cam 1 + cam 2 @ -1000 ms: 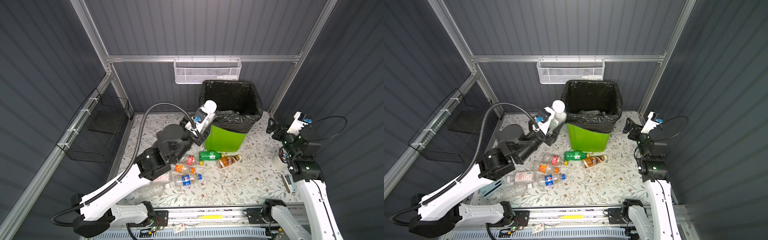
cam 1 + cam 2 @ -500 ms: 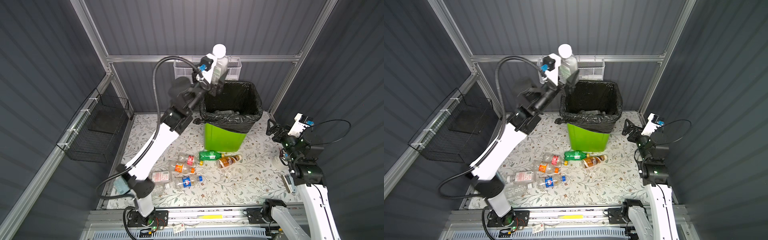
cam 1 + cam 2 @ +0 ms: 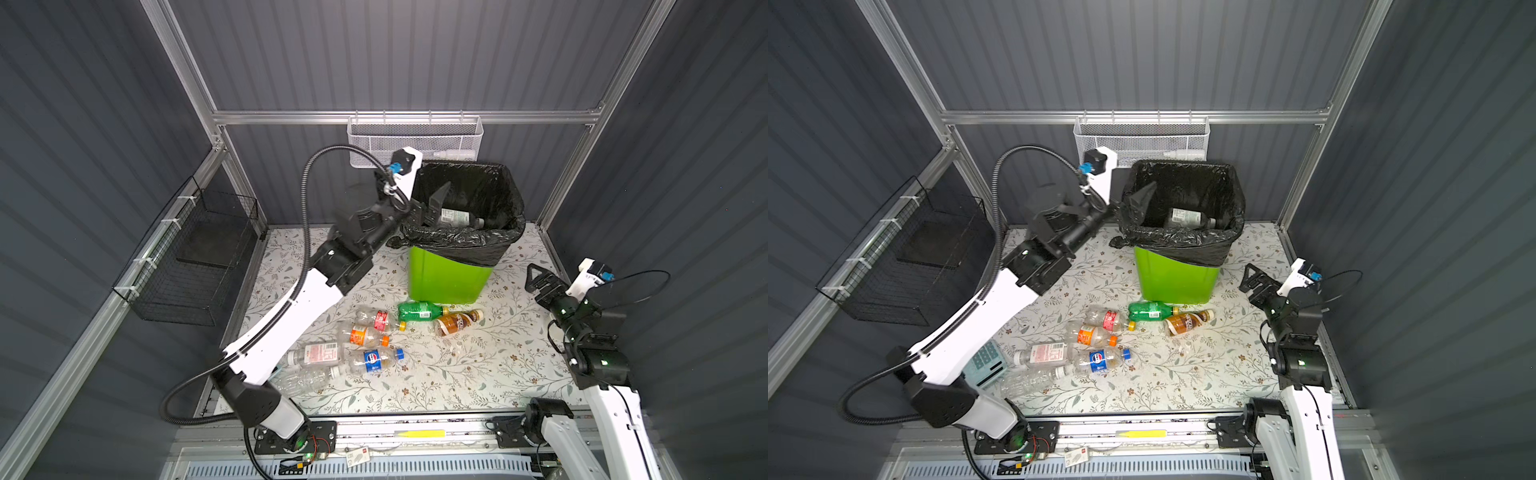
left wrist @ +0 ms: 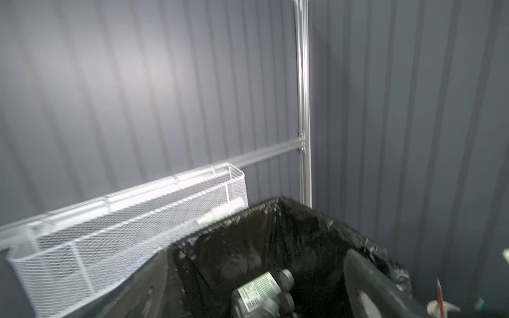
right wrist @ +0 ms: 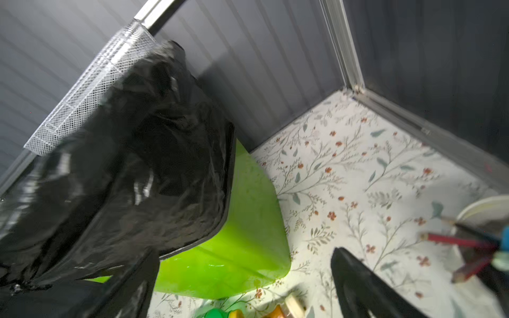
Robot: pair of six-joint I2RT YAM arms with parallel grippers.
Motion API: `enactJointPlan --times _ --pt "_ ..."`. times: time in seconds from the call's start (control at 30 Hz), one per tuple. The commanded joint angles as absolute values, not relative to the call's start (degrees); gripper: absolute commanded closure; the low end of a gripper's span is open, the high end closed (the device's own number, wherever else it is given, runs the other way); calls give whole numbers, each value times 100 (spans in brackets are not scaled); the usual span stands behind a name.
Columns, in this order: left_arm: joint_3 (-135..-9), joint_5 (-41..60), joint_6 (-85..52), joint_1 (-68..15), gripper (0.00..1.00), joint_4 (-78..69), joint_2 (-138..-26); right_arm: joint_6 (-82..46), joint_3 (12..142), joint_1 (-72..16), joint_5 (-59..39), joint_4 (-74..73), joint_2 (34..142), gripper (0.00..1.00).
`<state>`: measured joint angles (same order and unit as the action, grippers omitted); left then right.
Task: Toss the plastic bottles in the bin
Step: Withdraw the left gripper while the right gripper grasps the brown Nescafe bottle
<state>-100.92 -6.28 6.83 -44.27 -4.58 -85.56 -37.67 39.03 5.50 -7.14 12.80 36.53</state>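
Bottles lay in the bin by the table's back edge; seven loose bottles waited before it. Left jaws hung apart, empty, over the bin's rim; right jaws gaped empty near the right edge.

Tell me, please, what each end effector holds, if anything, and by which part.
Nothing: the left end effector is open over the bin, the right end effector open too.
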Motion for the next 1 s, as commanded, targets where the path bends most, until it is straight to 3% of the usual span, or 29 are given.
enactJointPlan --times 0.0,0.33,0.57,0.97 --pt "-9523 -1269 800 -4419 0 -844 -8360 -5038 3352 442 -1032 958 3658 1" --pt "-8531 -2677 799 -4186 0 -197 -7929 -6599 2641 -1116 -565 104 5115 1" --pt "-7616 -2570 47 -3442 0 381 -7682 -7139 2734 -1661 -976 -711 6615 3" --pt "-6825 -2622 -317 -3179 0 750 -7322 -7664 2715 -1994 -1309 -1061 7549 8"
